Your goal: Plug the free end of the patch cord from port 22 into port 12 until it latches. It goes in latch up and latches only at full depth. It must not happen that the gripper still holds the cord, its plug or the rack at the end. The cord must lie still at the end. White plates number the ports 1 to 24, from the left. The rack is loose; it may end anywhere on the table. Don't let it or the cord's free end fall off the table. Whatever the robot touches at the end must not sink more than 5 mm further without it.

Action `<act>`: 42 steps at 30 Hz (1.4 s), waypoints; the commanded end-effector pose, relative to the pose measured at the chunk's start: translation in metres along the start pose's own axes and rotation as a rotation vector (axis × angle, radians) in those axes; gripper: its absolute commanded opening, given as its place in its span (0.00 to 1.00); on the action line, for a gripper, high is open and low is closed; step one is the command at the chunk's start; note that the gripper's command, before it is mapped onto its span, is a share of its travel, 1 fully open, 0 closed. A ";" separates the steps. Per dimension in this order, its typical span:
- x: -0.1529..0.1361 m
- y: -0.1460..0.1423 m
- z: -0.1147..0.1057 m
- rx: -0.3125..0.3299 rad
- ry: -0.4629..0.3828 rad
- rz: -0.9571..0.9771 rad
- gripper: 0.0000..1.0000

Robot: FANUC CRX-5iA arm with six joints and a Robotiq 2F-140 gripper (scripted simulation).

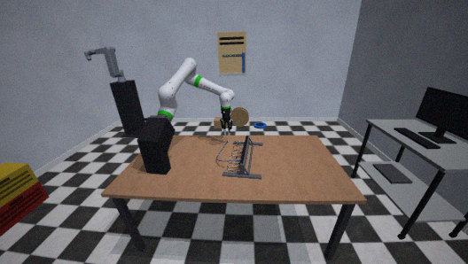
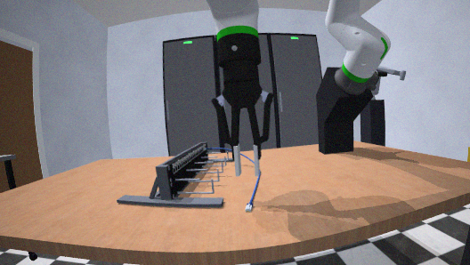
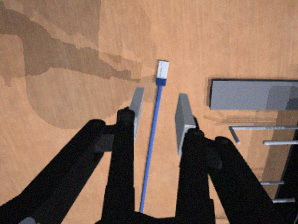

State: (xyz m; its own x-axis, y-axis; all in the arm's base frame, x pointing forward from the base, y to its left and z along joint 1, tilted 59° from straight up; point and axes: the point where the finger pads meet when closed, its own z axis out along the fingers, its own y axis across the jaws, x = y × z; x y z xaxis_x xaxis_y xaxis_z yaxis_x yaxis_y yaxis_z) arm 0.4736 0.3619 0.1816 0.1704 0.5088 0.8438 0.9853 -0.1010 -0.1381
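The grey patch-panel rack point(image 1: 246, 156) point(image 2: 177, 167) stands on the wooden table point(image 1: 301, 173) point(image 2: 356, 191), and its flat base bar shows in the wrist view point(image 3: 253, 94). A blue patch cord point(image 1: 220, 155) point(image 2: 256, 187) point(image 3: 152, 143) runs from the rack's far end down onto the table. Its white free plug point(image 2: 249, 206) point(image 3: 165, 71) lies flat on the table beside the end of the base bar. My gripper point(image 1: 226, 129) point(image 2: 247, 166) point(image 3: 159, 103) hangs straight down over the cord, a little behind the plug. Its fingers are partly open, one on each side of the cord, and hold nothing.
The robot's black pedestal point(image 1: 155, 143) point(image 2: 338, 116) stands on the table's left end. Several wire cable-support arms point(image 2: 200, 178) stick out of the rack toward the cord. Dark cabinets point(image 2: 191, 89) stand behind the table. A desk with a monitor point(image 1: 425, 137) stands to the right.
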 end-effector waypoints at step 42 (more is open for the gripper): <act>0.000 0.000 0.043 0.000 0.000 0.000 0.22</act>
State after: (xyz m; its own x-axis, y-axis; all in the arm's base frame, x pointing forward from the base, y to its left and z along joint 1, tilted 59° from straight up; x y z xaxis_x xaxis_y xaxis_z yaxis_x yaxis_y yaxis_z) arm 0.4742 0.3955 0.1613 0.1705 0.5089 0.8438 0.9852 -0.1010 -0.1382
